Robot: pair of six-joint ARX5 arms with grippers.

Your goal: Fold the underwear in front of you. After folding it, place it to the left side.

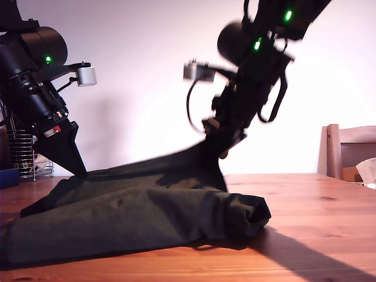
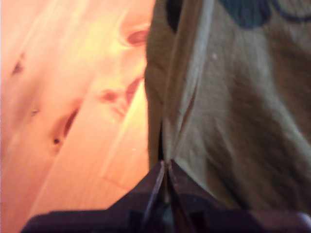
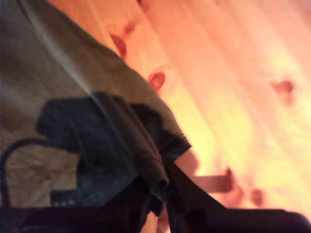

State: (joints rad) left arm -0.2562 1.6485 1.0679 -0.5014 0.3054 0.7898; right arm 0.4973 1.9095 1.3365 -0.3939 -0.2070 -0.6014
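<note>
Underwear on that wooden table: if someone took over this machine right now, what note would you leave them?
My first pincer: shut on an edge of the underwear.
My second pincer: shut on a bunched bit of the same cloth.
Exterior view: one arm pins the cloth low at that view's left, the other holds it raised near the middle. The rest lies on the table.
Done: both edges gripped, a fold started.
Left: finish the fold, then set it aside.

Dark underwear (image 1: 135,214) (half-lifted) on wood
</note>
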